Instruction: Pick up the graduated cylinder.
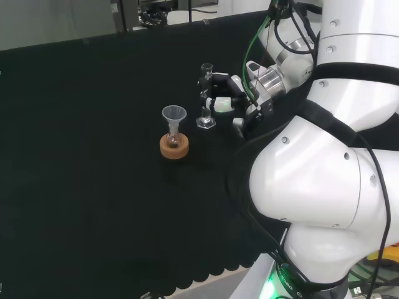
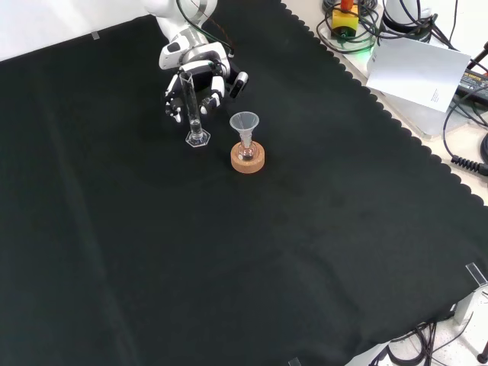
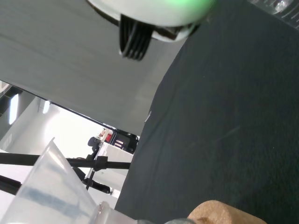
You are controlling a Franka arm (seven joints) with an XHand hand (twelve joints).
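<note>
Upright graduated cylinder (image 2: 191, 110) within curled fingers (image 2: 216, 85)

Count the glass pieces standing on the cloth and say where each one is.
2, as far as shows. A tall cylinder stands at the hand. A small flask with a funnel sits in a cork ring, right of the cylinder in the front view.

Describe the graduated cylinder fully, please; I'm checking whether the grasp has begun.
The graduated cylinder is a tall, narrow tube of clear glass or plastic with a flat hexagonal foot. It stands upright on the black cloth, its foot still down. In the front view it stands left of the funnel flask on its cork ring. The robot hand sits right behind it, fingers curled about the tube's upper part; whether they actually touch it is hard to tell.
</note>
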